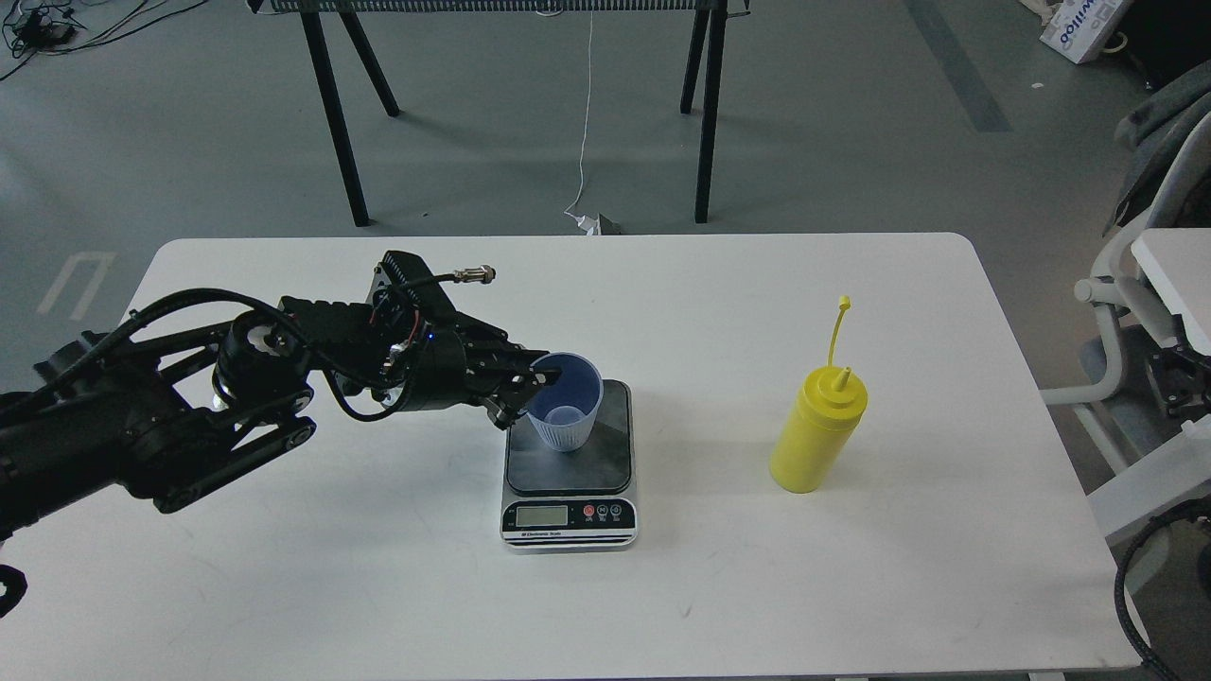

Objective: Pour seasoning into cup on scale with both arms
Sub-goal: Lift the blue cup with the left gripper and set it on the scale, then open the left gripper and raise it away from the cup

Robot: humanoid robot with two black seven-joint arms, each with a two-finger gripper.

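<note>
Cup set down on the scale, left claw at its rim

The left claw [530, 383] is letting go of the rim of the cup [566, 413], which stands upright on the dark plate of the scale [568, 468], apparently so it can be weighed and filled. The seasoning [817, 430] stands untouched on the worktop [378, 577], well apart to the right, likely left for the right claw, which is out of view.

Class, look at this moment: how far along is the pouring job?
Done: the cup sits upright on the scale. In hand: the left gripper is letting go of the cup's rim. Left: the seasoning stands untouched on the table, cap off; the right gripper is out of view, and nothing is poured.
</note>
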